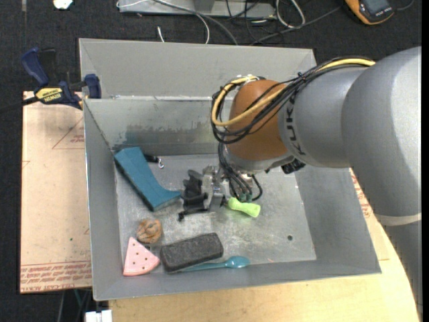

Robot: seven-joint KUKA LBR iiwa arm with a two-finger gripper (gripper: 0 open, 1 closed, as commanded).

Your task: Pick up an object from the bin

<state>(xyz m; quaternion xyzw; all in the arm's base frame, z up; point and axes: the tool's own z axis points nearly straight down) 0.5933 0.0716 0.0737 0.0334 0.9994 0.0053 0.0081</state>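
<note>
My gripper (198, 194) is low in the middle of the bin, its black tip just right of a teal blue wedge-shaped block (142, 174) that lies slanted toward the back left. A small light green piece (242, 208) lies on the floor right beside the gripper, on its right side. In front of it, a dark grey sponge block (191, 251) lies near the front wall. I see nothing held in the gripper.
A brown knobbly ball (149, 230) and a pink triangular piece (139, 258) sit at the front left. A light blue spoon (224, 263) lies along the front wall under the sponge. The arm with its orange cover and cables hangs over the bin's right half.
</note>
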